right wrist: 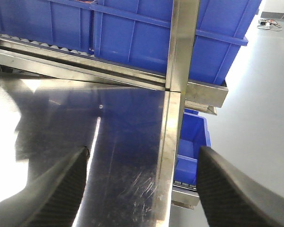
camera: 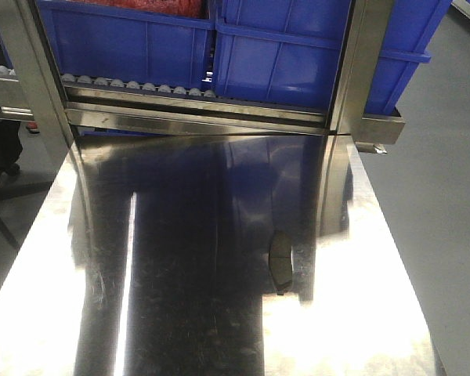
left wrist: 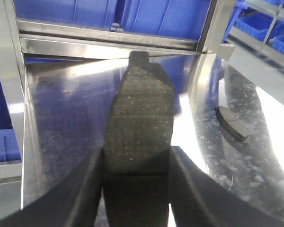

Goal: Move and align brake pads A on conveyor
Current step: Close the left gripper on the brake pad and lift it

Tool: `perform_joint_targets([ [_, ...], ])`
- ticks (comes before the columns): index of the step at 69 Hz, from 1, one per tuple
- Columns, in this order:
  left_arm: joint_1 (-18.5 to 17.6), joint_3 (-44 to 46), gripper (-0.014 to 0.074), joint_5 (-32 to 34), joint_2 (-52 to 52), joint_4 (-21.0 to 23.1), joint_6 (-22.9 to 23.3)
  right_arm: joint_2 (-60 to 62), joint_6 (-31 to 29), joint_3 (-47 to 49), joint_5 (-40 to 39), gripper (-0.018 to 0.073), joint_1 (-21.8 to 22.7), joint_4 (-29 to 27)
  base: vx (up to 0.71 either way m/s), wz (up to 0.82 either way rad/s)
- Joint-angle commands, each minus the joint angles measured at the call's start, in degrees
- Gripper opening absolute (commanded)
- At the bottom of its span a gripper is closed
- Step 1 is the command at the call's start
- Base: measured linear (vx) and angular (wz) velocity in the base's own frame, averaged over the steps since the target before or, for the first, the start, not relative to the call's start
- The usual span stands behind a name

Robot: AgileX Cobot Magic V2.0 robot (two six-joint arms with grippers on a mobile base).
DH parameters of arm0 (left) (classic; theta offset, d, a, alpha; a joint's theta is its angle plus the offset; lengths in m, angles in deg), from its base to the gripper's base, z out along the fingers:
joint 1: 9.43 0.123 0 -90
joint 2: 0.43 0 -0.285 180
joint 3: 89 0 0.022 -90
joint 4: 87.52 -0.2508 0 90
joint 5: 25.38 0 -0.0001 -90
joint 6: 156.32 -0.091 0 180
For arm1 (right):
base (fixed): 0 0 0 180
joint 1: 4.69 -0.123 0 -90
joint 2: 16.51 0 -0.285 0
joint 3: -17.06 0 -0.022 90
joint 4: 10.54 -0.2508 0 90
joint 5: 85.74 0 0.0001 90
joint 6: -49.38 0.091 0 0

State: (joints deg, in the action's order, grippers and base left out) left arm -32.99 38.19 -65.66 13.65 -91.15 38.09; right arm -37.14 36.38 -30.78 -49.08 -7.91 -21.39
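Note:
In the left wrist view my left gripper (left wrist: 137,152) is shut on a brake pad (left wrist: 139,106). The pad's grey-brown face points up and away from the jaws, above the steel tabletop. A second brake pad (left wrist: 234,124) lies flat on the steel to its right. The front view shows one brake pad (camera: 280,262) lying right of the table's centre. My right gripper (right wrist: 143,151) is open with nothing between its fingers, hanging over the table's right edge. Neither gripper appears in the front view. The conveyor is behind the table.
The shiny steel tabletop (camera: 180,235) runs back to a steel rail and a row of small rollers (camera: 133,84). Large blue bins (camera: 125,39) stand behind them. An upright steel post (camera: 352,70) rises at the back right. Grey floor (camera: 446,196) lies to the right.

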Motion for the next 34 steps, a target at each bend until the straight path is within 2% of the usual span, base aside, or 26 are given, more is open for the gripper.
perform_joint_targets([
  [1,-0.19,0.49,-0.0006,5.48,-2.28,-0.01,0.01,-0.71,-0.33,1.49,-3.96,0.0484,0.17,-0.1,0.0,0.0],
  [34,-0.13,0.5,-0.0006,5.42,-3.88,-0.29,0.01,-0.71,-0.33,1.49,-3.96,0.0484,0.17,-0.1,0.0,0.0],
])
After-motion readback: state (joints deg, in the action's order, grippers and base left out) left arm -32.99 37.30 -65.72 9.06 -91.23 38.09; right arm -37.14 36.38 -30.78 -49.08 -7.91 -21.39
